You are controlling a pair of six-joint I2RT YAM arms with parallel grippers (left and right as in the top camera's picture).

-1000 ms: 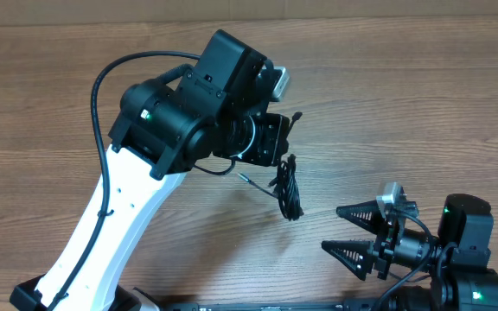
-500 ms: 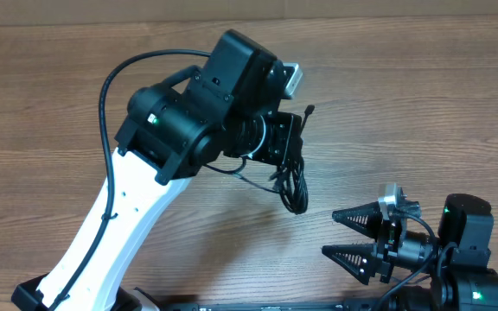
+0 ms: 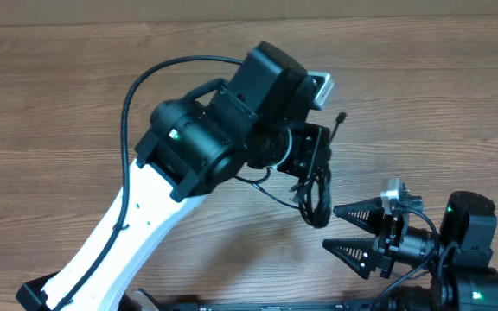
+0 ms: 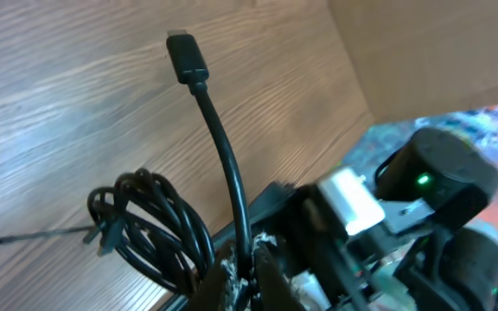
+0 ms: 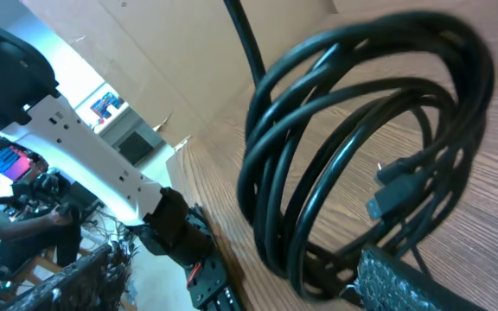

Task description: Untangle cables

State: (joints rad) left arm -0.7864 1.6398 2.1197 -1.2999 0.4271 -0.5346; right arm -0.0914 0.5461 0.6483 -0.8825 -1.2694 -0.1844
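The cables (image 3: 320, 197) are a bundle of thin black cords looped in a coil. My left gripper (image 3: 311, 164) is shut on one cord and holds the coil hanging below it, over the table. One plug end (image 3: 342, 116) sticks up past the gripper. In the left wrist view the jaws (image 4: 242, 278) pinch that cord (image 4: 223, 147), with the coil (image 4: 150, 229) to their left. My right gripper (image 3: 342, 231) is open and empty, its upper fingertip just right of the coil's lower end. The right wrist view shows the coil (image 5: 275, 225) close in front of the open fingers (image 5: 249, 281).
The wooden table (image 3: 422, 104) runs across the whole overhead view. A cardboard wall (image 4: 422, 52) stands at its far side. The left arm's white link (image 3: 119, 233) crosses the left half of the table. The table edge (image 5: 232, 233) shows in the right wrist view.
My left arm has swung to the right with the cable bundle, bringing the coil close to the right gripper. The right gripper has stayed open and almost still.
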